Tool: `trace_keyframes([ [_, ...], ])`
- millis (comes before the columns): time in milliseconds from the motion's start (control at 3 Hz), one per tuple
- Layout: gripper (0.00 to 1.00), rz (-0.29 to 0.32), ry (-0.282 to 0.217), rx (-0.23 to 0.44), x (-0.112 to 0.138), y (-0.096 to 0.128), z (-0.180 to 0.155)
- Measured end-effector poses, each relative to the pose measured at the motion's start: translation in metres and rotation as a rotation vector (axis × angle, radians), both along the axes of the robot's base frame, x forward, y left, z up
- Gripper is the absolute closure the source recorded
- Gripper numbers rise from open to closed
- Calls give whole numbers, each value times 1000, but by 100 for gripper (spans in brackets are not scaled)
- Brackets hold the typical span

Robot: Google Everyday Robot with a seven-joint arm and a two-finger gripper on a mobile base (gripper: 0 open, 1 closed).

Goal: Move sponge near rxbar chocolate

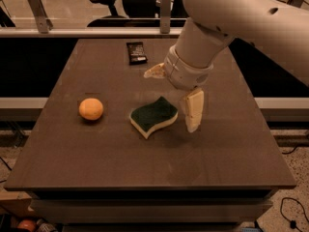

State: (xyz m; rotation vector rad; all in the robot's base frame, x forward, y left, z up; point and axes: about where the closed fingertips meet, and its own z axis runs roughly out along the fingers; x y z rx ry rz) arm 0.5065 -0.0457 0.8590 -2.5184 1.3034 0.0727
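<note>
The sponge (pixel 154 116), wavy with a dark green top over pale yellow foam, lies flat near the middle of the dark table (pixel 96 153). The rxbar chocolate (pixel 136 52), a small dark bar, lies at the table's far edge, well behind the sponge. My gripper (pixel 174 91) hangs from the big white arm just right of and behind the sponge. It is open and empty. One pale finger (pixel 193 110) points down beside the sponge's right end, and the other finger (pixel 155 71) sticks out to the left behind the sponge.
A round orange fruit (pixel 91 108) sits on the table to the left of the sponge. A rail (pixel 87 32) and office chairs stand behind the table. The white arm covers the table's far right part.
</note>
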Motion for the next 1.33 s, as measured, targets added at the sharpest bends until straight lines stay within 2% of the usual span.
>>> trace_keyframes([
  [667, 0, 108, 99, -19, -3, 33, -24],
  [1000, 0, 117, 122, -36, -7, 39, -33],
  [1333, 0, 93, 118, -86, -9, 39, -41],
])
